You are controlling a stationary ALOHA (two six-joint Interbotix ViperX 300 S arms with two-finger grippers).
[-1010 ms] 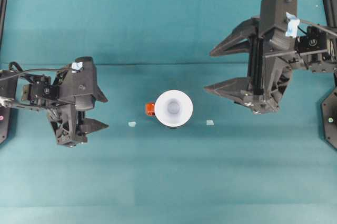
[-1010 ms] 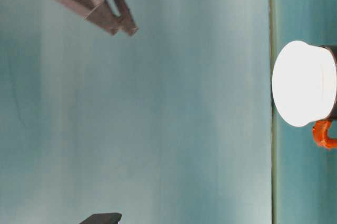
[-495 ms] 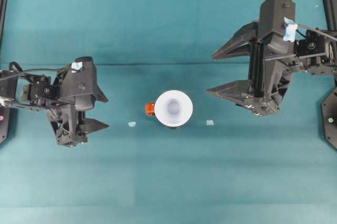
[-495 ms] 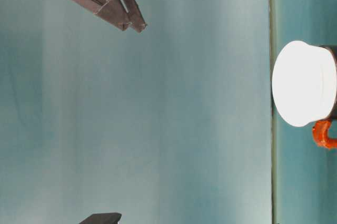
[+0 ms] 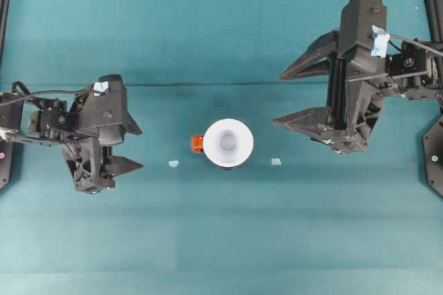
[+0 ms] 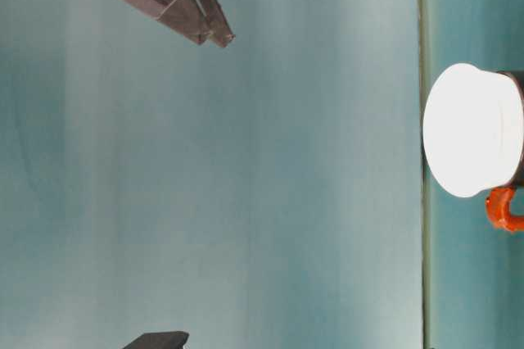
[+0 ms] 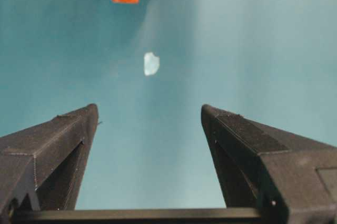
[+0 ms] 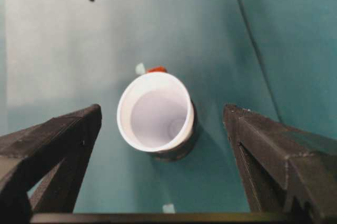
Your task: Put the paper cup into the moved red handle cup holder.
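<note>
Paper cup (image 5: 228,142) is sitting in your red handle cup holder (image 5: 197,144), between your wide-spread, empty left gripper (image 5: 133,148) and right gripper (image 5: 279,97).

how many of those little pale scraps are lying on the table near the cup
2. One pale scrap lies between the left gripper and the holder's red handle. The other pale scrap lies on the paper cup's opposite side, toward the right gripper.
</note>
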